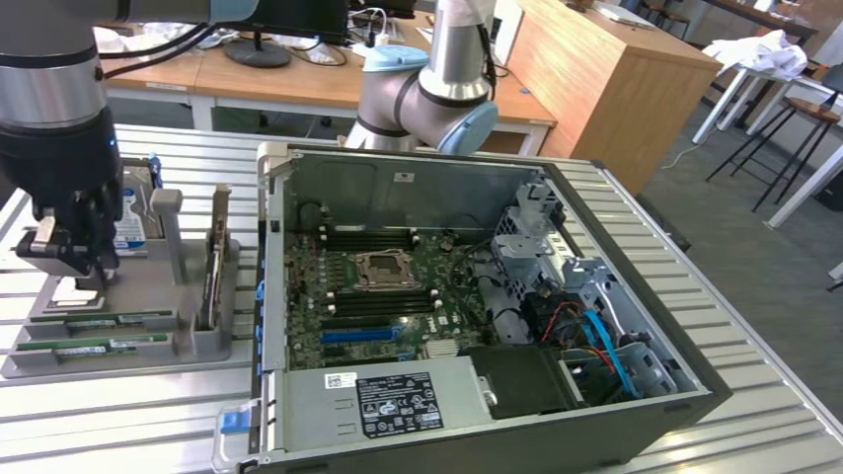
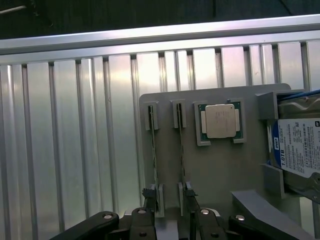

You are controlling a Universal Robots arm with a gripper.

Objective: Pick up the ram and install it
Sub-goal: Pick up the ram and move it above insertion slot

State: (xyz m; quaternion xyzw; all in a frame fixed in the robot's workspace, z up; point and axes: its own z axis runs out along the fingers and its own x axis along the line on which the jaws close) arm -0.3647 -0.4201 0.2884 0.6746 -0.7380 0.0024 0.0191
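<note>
I'm counting two rams: first ram (image 2: 153, 145), second ram (image 2: 180, 145). Also seeing one processor chip (image 2: 220, 121), one hard drive (image 2: 299, 150), one expansion card (image 1: 216, 252), one holder (image 2: 215, 170), one computer case (image 1: 395, 188).

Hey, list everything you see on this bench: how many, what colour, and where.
ram sticks: two, green, in holder slots
holder: one, grey, table, exterior view's left
hard drive: one, silver-blue, in holder
processor: one, silver, holder recess
expansion card: one, brown-green, upright in holder
computer case: one, dark grey, open, mid-table
table: one, silver, slatted
gripper: one, black, open, above holder
</note>
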